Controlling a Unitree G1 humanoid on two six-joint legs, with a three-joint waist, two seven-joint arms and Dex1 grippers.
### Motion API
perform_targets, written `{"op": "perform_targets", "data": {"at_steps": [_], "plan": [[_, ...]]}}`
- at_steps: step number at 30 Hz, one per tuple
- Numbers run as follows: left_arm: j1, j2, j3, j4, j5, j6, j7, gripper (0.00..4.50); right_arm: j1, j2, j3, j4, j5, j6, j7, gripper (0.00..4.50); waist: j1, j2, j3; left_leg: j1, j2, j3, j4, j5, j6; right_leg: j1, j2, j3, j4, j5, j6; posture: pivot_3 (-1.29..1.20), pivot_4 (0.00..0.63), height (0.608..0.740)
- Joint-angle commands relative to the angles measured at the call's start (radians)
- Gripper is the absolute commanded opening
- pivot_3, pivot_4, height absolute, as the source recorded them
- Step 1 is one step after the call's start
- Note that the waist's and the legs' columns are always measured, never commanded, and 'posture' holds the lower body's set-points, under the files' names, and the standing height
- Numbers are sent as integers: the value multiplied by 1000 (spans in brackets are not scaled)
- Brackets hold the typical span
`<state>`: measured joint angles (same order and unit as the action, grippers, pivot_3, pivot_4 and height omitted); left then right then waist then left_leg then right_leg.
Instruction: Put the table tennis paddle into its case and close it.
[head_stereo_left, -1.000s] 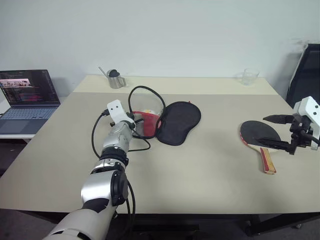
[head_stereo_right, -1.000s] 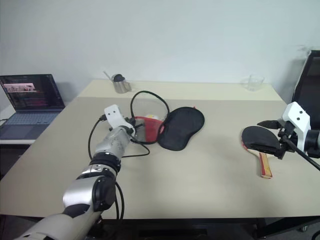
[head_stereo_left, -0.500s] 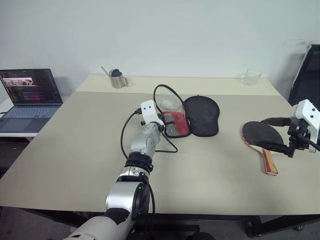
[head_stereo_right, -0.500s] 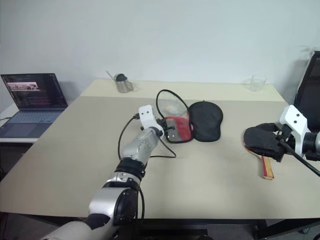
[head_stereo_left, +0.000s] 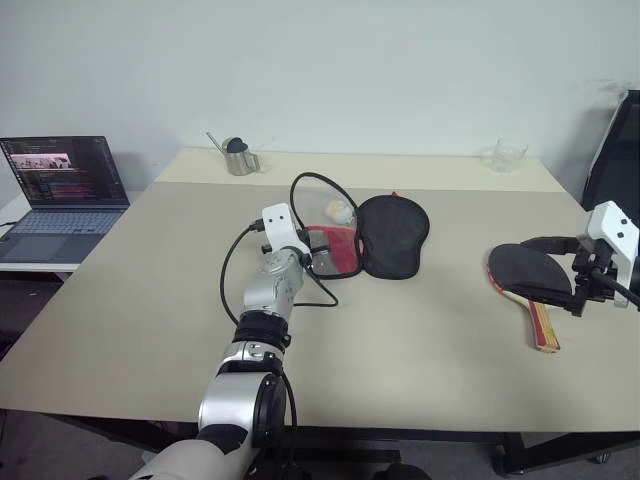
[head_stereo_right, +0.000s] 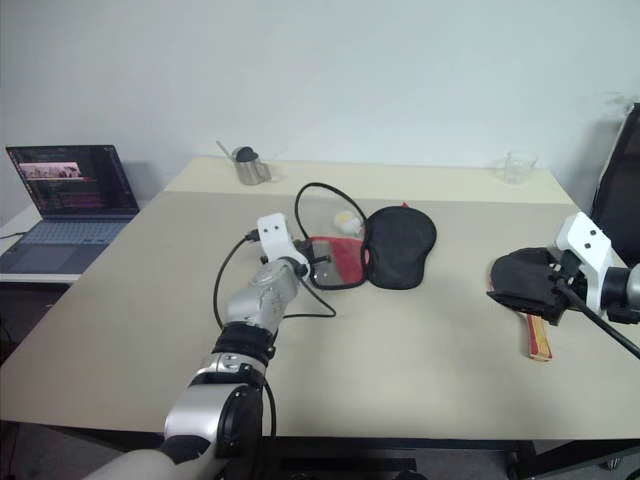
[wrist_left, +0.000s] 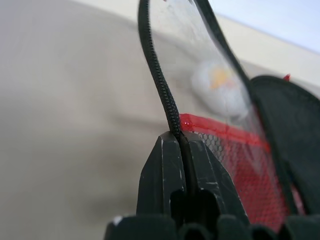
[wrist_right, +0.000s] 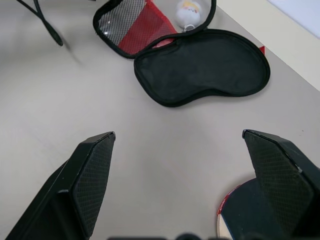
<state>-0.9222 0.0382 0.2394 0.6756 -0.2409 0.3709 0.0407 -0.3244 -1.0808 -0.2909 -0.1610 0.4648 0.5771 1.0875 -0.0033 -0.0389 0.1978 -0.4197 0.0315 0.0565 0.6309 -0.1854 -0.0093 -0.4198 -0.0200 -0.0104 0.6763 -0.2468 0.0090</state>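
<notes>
Basically the left gripper (wrist_left: 184, 150) was clamped on the zipper edge of the case (head_stereo_left: 385, 235), a soft, floppy pouch lying open mid-table, so the lid stayed raised. The right gripper (wrist_right: 187, 185) hung wide open and empty over the table tennis paddle (head_stereo_left: 527, 275), at the case's 4 o'clock (rigid, light; best taken by the wooden handle).

On the beige worktop (head_stereo_right: 420, 340) the black case (head_stereo_right: 398, 247) lies open near the middle, its red mesh flap (head_stereo_right: 338, 262) raised at the left gripper (head_stereo_right: 318, 268). The table tennis paddle (head_stereo_right: 525, 290) rests at the right edge, under the right gripper (head_stereo_right: 540, 288). An open laptop (head_stereo_right: 65, 205) sits far left, and a metal cup (head_stereo_right: 244, 165) and a clear glass (head_stereo_right: 516, 166) stand along the back.
</notes>
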Motion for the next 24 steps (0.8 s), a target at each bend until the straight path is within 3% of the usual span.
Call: {"op": "perform_targets", "data": {"at_steps": [1, 3, 6, 13, 17, 21, 24], "plan": [[9, 2, -16, -82, -5, 30, -13, 10, -18, -3, 0, -8, 5, -13, 1, 4500, 0, 0, 0, 0, 0, 0, 0, 0, 0, 0, 0, 0, 0, 0, 0, 0, 150, 740], [21, -1, -14, -102, -8, 49, -13, 10, -17, -1, 8, -9, 0, -15, 0, 4500, 0, 0, 0, 0, 0, 0, 0, 0, 0, 0, 0, 0, 0, 0, 0, 0, 150, 740], [40, 3, -19, -148, -12, 65, -30, 647, -27, 7, 27, -3, -4, -17, -7, 4500, 0, 0, 0, 0, 0, 0, 0, 0, 0, 0, 0, 0, 0, 0, 0, 0, 150, 740], [57, 44, -35, -201, 0, 88, -65, 3137, -30, 9, 26, -6, -3, -12, -9, 4500, 0, 0, 0, 0, 0, 0, 0, 0, 0, 0, 0, 0, 0, 0, 0, 0, 150, 740], [100, 122, -66, -268, 17, 97, -142, 3137, -4, 2, 2, -11, -17, 0, -40, 4500, -1, 0, 0, 0, 0, 0, 0, 0, 0, 0, 0, 0, 0, 0, 0, 0, 150, 740], [162, 258, -95, -300, 43, 110, -247, 3137, 23, 8, -22, 2, -44, 27, -120, 4500, -3, 0, 0, 1, 1, 0, 0, 0, 0, 0, 0, 1, 1, 0, 0, 0, 150, 740], [200, 379, -167, -268, 56, 132, -434, 3137, 9, 29, -5, 36, -69, 129, -229, 4500, -2, 0, 0, 1, 1, 0, 0, 0, 0, 0, 0, 1, 2, 0, 0, 0, 150, 740]]}}
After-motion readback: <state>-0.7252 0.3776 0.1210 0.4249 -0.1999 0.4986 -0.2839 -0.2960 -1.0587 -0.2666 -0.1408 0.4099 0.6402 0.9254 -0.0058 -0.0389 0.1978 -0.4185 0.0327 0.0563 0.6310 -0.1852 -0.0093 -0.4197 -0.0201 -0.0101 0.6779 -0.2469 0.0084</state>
